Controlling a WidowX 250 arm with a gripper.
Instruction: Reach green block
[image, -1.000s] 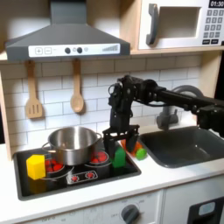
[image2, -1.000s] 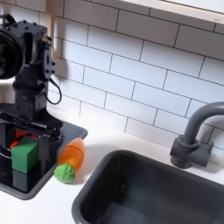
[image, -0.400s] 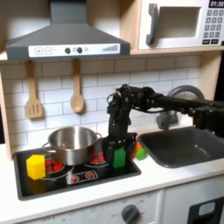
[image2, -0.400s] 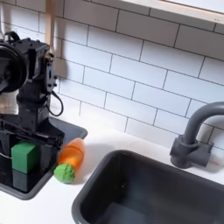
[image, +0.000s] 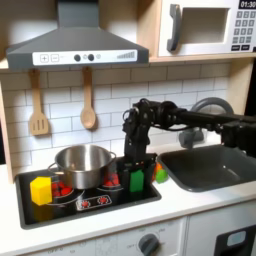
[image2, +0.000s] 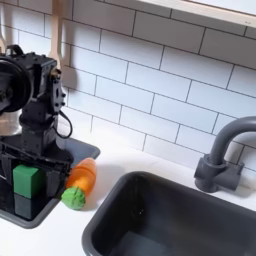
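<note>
Reach is judged nearly complete: in the first exterior view the tool (image: 135, 166) hangs low directly over the green block (image: 137, 181), on the stove (image: 60, 209) near its right edge. Jaws appear spread either side; whether anything is gripped, I cannot tell. The block is small, bright green, rectangular, upright.

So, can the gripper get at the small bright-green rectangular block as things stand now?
Probably yes. In the first exterior view the gripper hangs right over the small bright-green rectangular block on the black stovetop, its fingers seemingly either side, nothing between. The steel pot stands apart.
</note>
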